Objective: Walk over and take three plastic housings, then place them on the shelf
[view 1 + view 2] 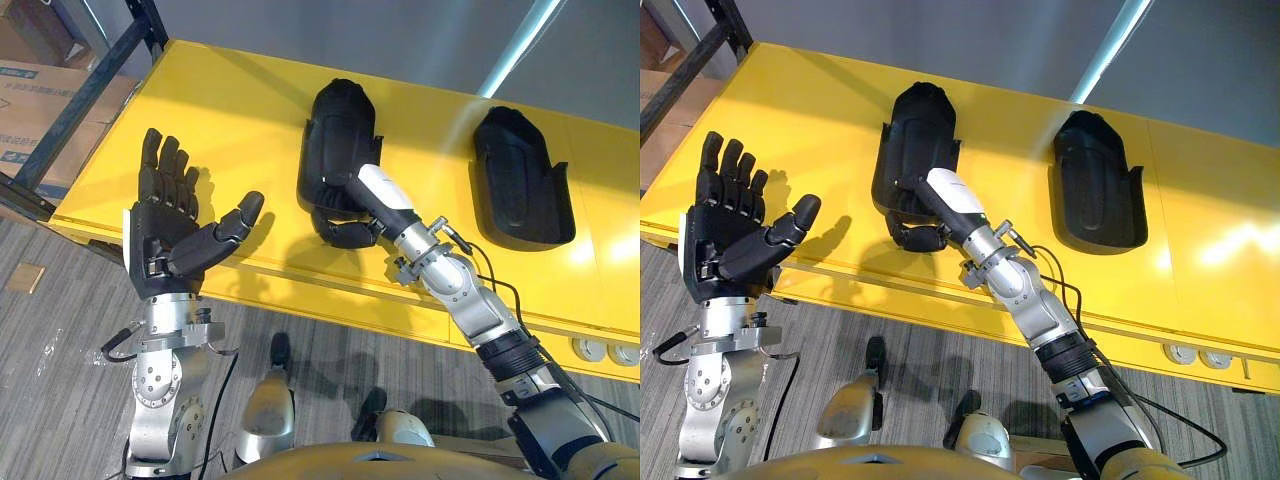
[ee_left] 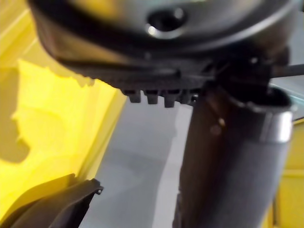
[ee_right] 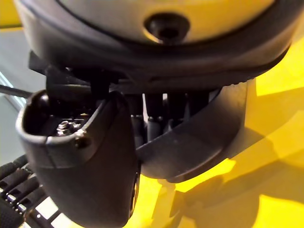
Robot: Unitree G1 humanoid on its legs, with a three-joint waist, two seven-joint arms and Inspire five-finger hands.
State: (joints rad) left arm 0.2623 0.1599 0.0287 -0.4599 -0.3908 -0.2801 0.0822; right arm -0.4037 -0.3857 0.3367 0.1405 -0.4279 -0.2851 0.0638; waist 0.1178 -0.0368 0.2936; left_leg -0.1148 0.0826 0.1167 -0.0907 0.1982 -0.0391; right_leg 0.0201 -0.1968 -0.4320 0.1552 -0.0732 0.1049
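Observation:
Two black plastic housings lie on the yellow table (image 1: 230, 90). My right hand (image 1: 345, 230) grips the near end of the left housing (image 1: 340, 130): its fingers curl under the edge and its white-covered back lies on top. The right wrist view shows that housing's rim (image 3: 190, 142) clamped between the fingers and the thumb (image 3: 95, 166). The other housing (image 1: 520, 180) lies apart to the right, untouched. My left hand (image 1: 170, 225) is raised over the table's front left edge, open, palm inward and holding nothing. A corner of a housing (image 2: 52, 204) shows in the left wrist view.
A dark metal shelf frame (image 1: 90, 90) stands at the far left beside cardboard boxes (image 1: 30, 100). Round sockets (image 1: 600, 350) sit in the table's front face at the right. Grey plank floor (image 1: 50, 330) lies in front of the table.

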